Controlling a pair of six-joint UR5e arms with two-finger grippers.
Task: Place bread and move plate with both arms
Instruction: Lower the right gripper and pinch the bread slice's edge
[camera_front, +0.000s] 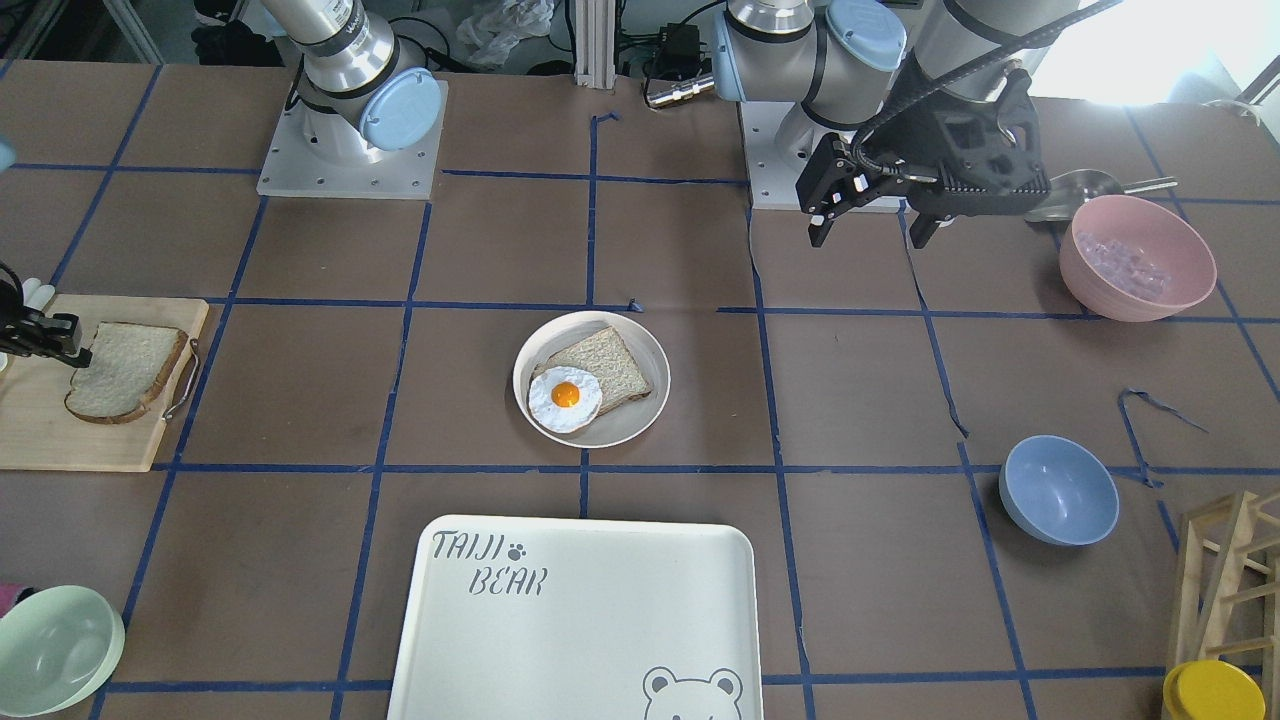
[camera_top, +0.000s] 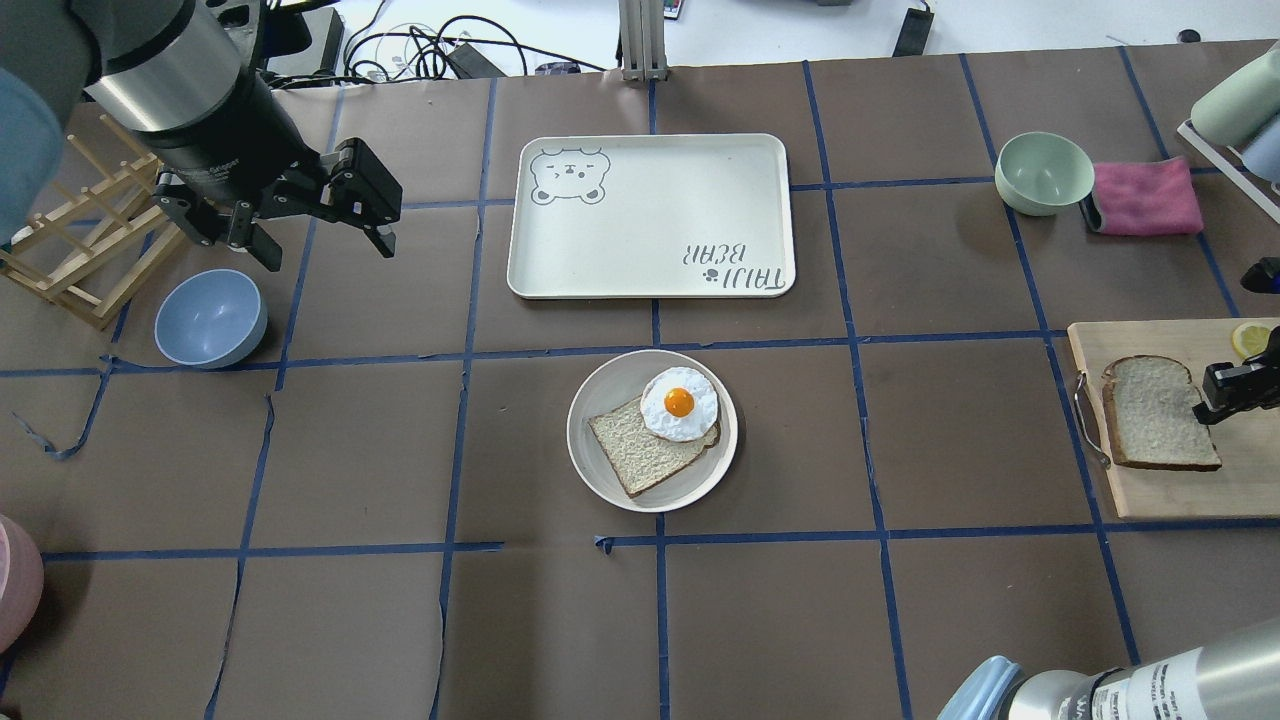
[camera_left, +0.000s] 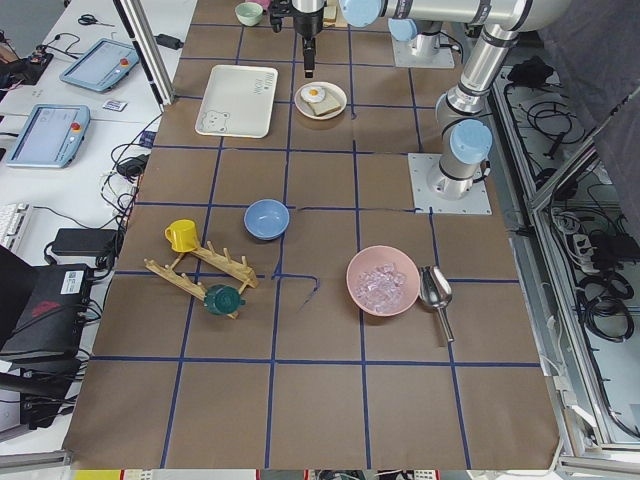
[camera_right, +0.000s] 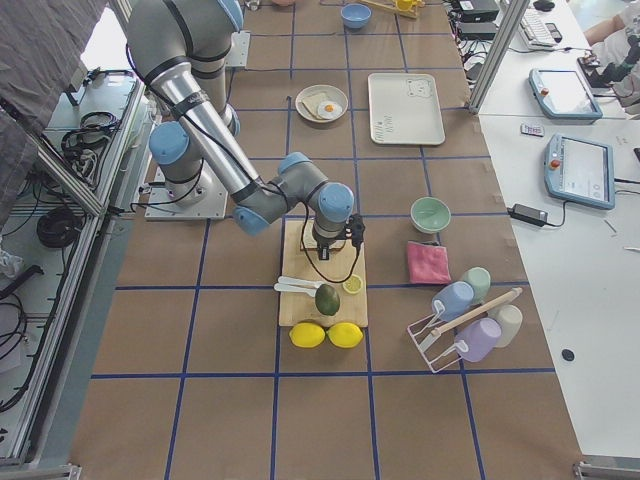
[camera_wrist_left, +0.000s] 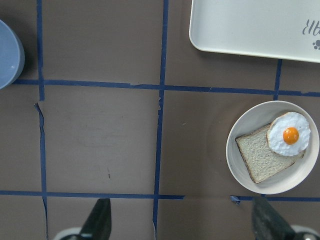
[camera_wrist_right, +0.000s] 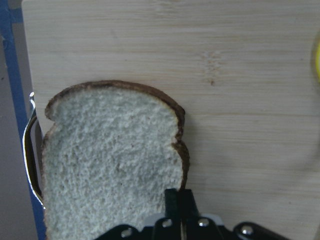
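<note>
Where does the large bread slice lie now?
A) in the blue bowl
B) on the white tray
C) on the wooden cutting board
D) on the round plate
C: the bread lies flat on the wooden cutting board, the right gripper at its edge; the plate holds only a smaller slice and a fried egg.

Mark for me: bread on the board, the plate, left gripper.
bread (camera_top: 1155, 415), overhead exterior view, middle of the pale crumb.
plate (camera_top: 610, 385), overhead exterior view, bare surface just inside the rim.
left gripper (camera_top: 327, 255), overhead exterior view, midway between the tips of its open fingers.
</note>
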